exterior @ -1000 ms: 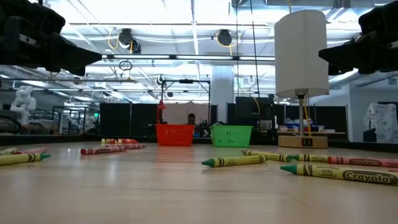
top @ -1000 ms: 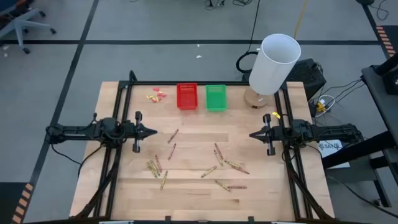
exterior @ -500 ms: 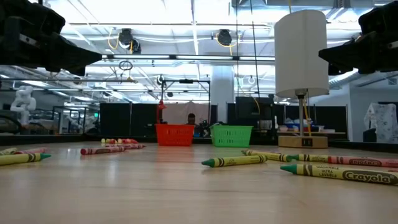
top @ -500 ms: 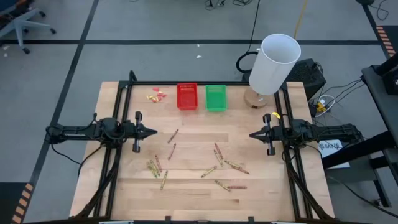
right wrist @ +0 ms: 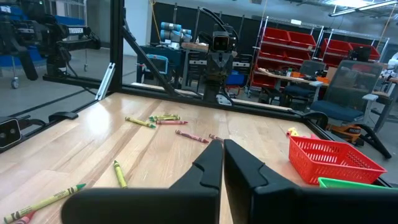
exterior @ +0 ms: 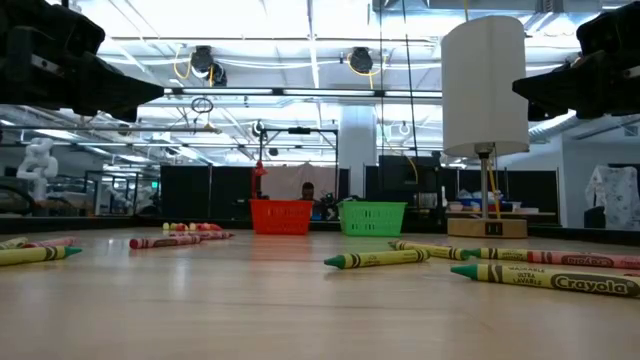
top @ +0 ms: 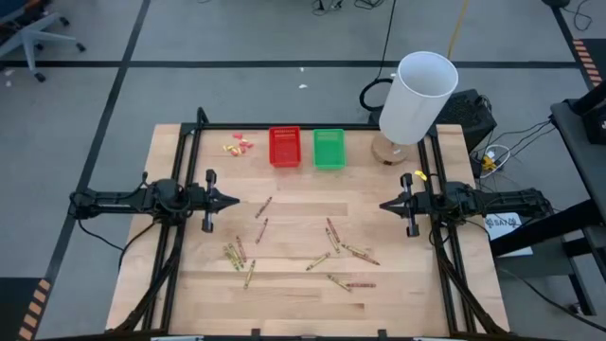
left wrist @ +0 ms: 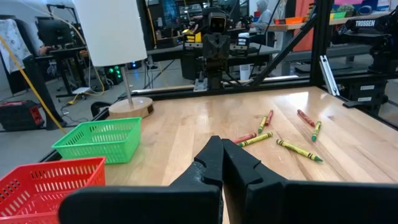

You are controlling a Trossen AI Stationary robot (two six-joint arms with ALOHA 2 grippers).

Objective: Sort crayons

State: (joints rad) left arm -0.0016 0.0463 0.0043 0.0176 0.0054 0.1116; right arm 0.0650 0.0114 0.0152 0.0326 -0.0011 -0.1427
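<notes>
Crayons [top: 322, 248], thin short sticks in reddish-brown and yellow-green wrappers, lie scattered flat over the pale wooden table [top: 303, 313], all on the near side of the red plastic basket [top: 285, 147], which stands at the table's far edge. None of them is in that basket or in the green plastic basket [top: 329, 149] just beside it. One loose group lies well in front of the red basket toward the left arm's side, around a yellow-green crayon [top: 249, 275]; a wider spread runs toward the right arm's side (several of these crossing or touching one another), and two single reddish-brown sticks [top: 262, 206] lie nearest the red basket.

Left gripper [top: 234, 201] hangs above the table, to the left of the red basket and nearer than it, fingers pressed together on nothing. Right gripper [top: 383, 205] faces it from the opposite side, beyond the green basket from the red one, its fingers likewise together and empty. Neither touches a crayon.

Small yellow and pink scraps [top: 239, 145] sit just left of the red basket. A tall white cylinder on a round wooden base [top: 417, 98] stands past the green basket.
</notes>
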